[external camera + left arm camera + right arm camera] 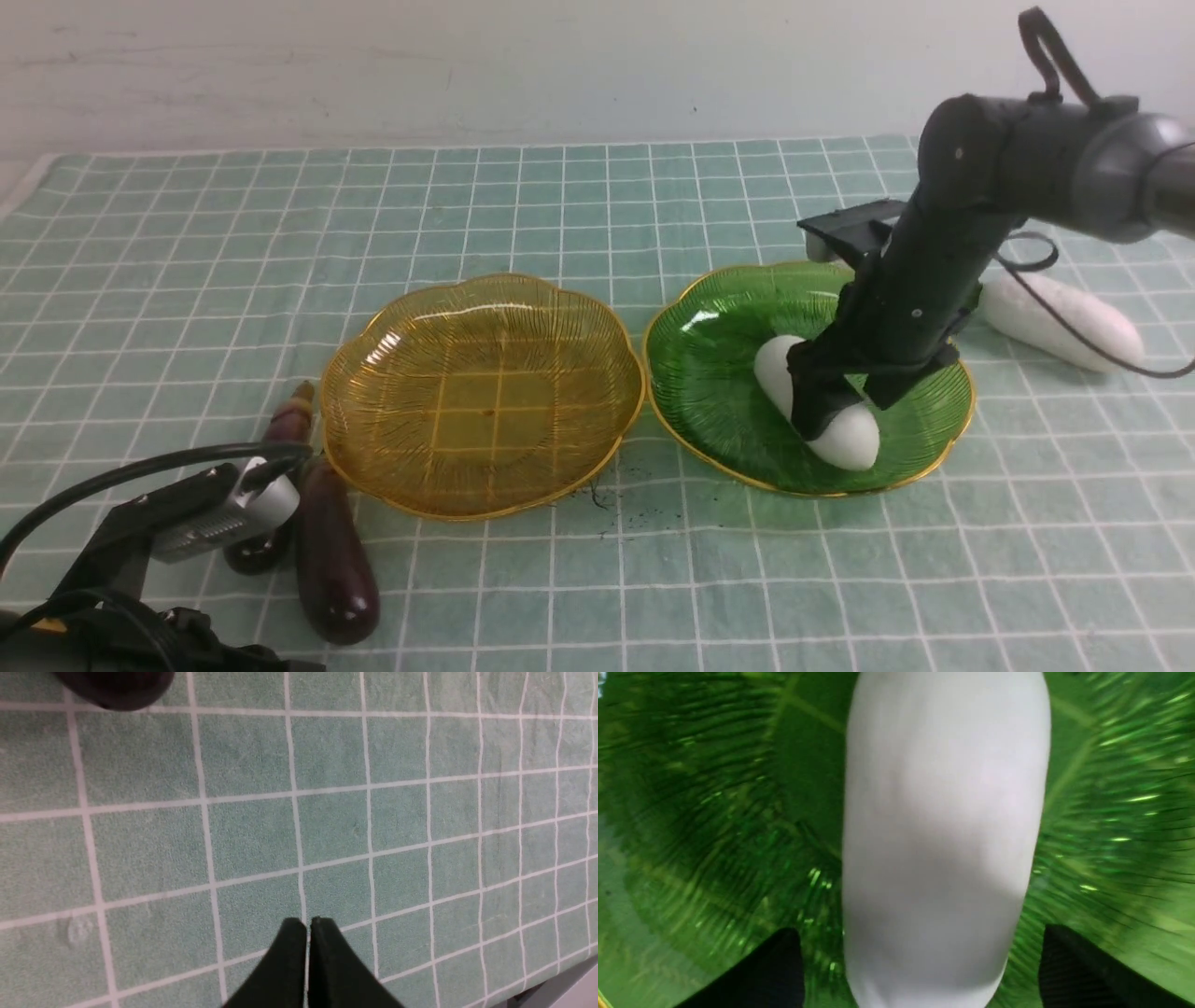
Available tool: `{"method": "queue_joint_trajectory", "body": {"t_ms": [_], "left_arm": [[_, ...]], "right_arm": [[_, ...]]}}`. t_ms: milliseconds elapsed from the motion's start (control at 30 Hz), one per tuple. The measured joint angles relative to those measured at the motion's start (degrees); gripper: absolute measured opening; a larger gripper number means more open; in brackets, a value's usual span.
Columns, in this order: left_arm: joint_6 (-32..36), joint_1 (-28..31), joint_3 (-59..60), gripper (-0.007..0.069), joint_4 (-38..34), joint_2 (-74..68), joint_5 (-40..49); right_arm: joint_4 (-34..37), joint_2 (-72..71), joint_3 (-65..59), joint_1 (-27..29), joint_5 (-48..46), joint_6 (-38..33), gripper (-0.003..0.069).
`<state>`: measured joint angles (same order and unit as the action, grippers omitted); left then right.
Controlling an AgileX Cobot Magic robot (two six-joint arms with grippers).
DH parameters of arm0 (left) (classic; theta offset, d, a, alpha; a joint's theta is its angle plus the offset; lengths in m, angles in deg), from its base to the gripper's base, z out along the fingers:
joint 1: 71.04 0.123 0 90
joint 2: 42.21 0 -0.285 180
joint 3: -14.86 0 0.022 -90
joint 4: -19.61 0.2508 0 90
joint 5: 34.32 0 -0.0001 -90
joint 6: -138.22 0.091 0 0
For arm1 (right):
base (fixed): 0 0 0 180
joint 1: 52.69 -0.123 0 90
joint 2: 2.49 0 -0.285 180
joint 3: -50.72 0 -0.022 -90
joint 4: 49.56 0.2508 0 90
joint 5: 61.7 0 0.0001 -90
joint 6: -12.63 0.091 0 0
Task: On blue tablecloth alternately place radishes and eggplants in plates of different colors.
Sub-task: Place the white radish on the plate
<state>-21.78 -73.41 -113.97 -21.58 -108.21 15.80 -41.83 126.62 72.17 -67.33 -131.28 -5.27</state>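
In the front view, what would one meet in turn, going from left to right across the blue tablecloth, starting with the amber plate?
Amber-yellow plate with a gold rim → green plate with a gold rim, bearing one white radish → the other white radish, lying on the tablecloth.

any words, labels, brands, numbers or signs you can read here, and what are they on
None: no word, label, brand, number or sign can be read in any of the three views.
The plates, amber and green, show ribs and gold rims but no lettering.
The tablecloth carries only grid lines and dark specks.
No text can be made out on the radishes, the eggplants or the arms either.
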Motion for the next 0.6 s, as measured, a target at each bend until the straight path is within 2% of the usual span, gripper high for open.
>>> {"method": "queue_joint_trajectory", "body": {"t_ms": [133,433,600], "left_arm": [[0.1,0.0,0.0,-0.0008,0.0,0.0,0.0],[0.2,0.0,0.0,-0.0008,0.0,0.0,0.0],[0.2,0.0,0.0,-0.0008,0.0,0.0,-0.1]], "right_arm": [[-5.5,-0.1,2.5,0.0,-0.2,1.7,0.0614],[-24.3,-0.1,3.1,0.0,-0.6,12.9,0.0589],[-25.7,-0.1,3.1,0.5,-0.6,17.9,0.0588]]}}
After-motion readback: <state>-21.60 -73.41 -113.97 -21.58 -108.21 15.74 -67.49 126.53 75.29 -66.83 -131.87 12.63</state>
